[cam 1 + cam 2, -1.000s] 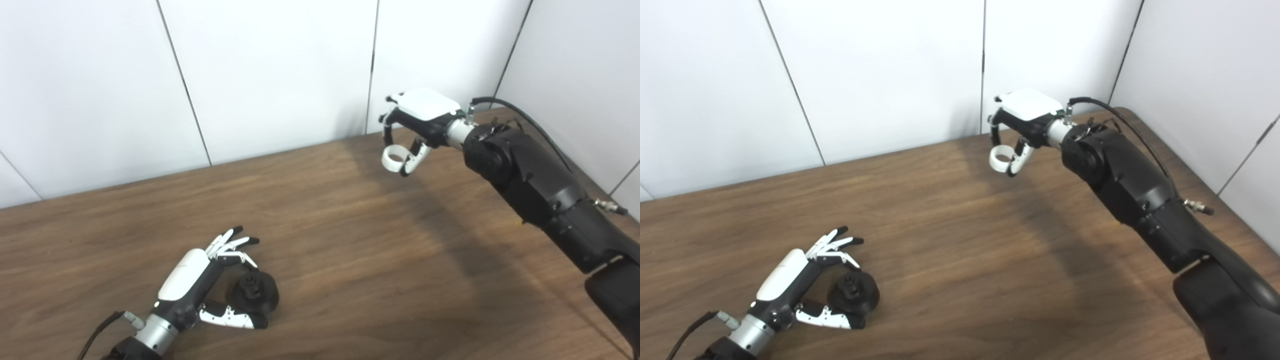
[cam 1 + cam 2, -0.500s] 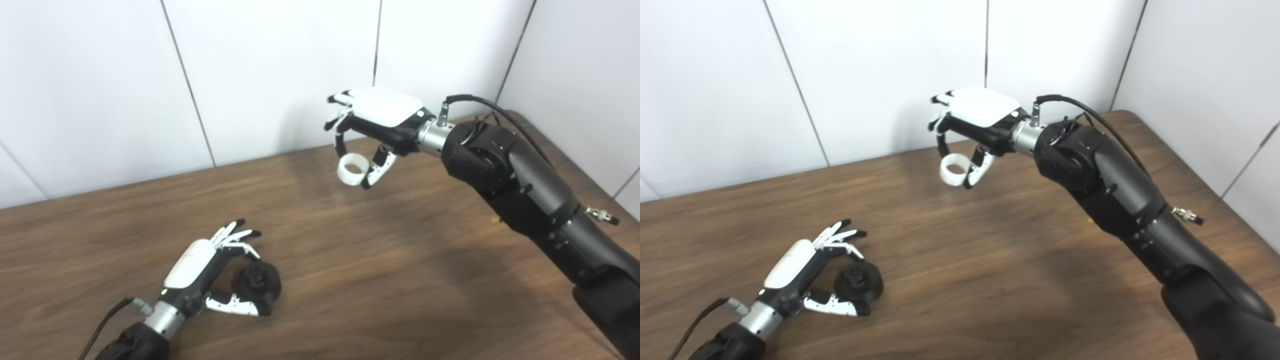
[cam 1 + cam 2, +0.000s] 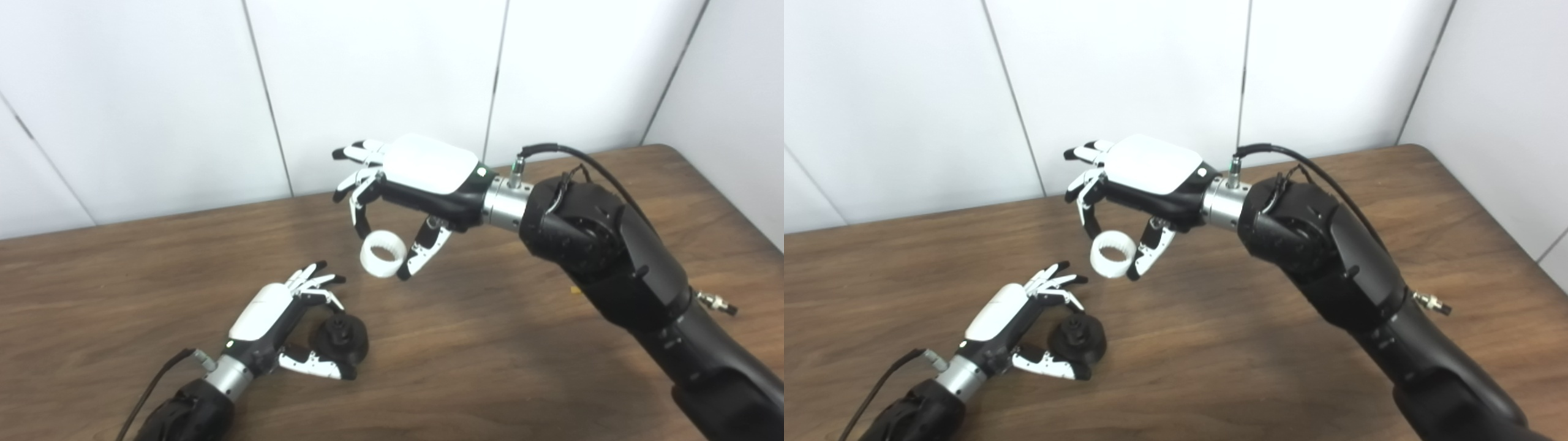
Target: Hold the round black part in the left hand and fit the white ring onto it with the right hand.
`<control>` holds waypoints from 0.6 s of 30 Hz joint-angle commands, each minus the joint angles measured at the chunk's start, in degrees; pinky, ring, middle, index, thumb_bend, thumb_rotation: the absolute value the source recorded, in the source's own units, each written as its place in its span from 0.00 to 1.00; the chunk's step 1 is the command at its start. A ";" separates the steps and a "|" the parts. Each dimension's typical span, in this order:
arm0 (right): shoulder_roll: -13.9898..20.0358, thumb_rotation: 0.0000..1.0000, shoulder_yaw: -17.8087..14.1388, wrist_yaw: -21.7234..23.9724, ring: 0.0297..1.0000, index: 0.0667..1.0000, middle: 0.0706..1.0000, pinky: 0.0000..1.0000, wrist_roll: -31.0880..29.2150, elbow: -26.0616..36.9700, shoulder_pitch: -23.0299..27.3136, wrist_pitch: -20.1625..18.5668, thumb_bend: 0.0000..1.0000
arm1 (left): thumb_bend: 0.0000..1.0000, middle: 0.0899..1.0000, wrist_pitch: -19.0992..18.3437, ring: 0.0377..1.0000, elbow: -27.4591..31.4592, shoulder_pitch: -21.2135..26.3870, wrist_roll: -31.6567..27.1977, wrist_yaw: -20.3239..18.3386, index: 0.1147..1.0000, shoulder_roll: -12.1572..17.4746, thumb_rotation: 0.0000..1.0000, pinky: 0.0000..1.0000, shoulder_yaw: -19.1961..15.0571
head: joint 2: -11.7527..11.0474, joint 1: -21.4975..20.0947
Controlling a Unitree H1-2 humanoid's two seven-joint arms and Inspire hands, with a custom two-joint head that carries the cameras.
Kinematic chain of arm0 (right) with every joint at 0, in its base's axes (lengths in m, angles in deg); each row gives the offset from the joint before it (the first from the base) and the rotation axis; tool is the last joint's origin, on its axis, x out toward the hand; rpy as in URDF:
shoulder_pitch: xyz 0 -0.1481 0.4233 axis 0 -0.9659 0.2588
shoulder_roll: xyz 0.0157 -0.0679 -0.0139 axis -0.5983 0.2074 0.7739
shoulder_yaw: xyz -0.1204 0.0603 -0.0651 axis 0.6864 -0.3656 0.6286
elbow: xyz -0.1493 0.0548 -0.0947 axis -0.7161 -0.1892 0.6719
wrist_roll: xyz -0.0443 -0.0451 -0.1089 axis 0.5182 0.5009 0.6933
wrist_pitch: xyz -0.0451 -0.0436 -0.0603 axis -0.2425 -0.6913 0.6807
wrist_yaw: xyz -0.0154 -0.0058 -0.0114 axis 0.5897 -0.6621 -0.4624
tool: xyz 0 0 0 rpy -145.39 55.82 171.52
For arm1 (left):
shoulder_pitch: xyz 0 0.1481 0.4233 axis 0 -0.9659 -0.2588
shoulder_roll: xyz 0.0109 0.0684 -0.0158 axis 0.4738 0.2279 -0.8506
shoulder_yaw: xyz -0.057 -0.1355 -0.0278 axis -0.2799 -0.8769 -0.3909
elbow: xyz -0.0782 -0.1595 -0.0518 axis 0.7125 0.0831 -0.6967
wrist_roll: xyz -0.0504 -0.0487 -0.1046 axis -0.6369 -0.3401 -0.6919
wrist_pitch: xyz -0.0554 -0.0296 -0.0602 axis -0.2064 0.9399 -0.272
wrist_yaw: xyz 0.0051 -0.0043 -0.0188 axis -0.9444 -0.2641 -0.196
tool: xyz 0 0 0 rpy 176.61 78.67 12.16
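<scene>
White ring (image 3: 383, 253) pinched in right hand (image 3: 422, 184) above table (image 3: 490, 343); left hand (image 3: 275, 318) cups round black part (image 3: 343, 335).

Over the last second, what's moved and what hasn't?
The right hand has carried the white ring from the far right of the table toward the left hand, and it now hangs just above and beyond it. The camera shifted too. The left hand stays closed around the black part, low on the table; ring not yet fitted.

- We see bare counter (image 3: 490, 343) between right hand (image 3: 401, 202) and left hand (image 3: 288, 318); nothing blocks that gap.
- Wall panels (image 3: 367, 92) close off the counter's far side.
</scene>
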 commanded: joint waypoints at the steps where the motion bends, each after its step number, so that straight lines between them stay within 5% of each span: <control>1: -0.51 0.14 -0.08 0.13 1.00 0.44 0.80 1.00 -0.79 2.37 1.13 0.96 0.53 | 0.52 0.87 -0.68 1.00 -1.34 -4.29 0.78 -0.76 0.42 -2.36 0.05 1.00 2.39 | 0.14 0.16; 18: -4.29 0.14 2.20 -0.03 0.99 0.44 0.80 1.00 -0.92 -1.09 -2.97 5.02 0.53 | 0.53 0.88 -3.59 1.00 2.98 -5.14 1.24 -1.90 0.42 -3.54 0.06 1.00 3.19 | 2.41 2.42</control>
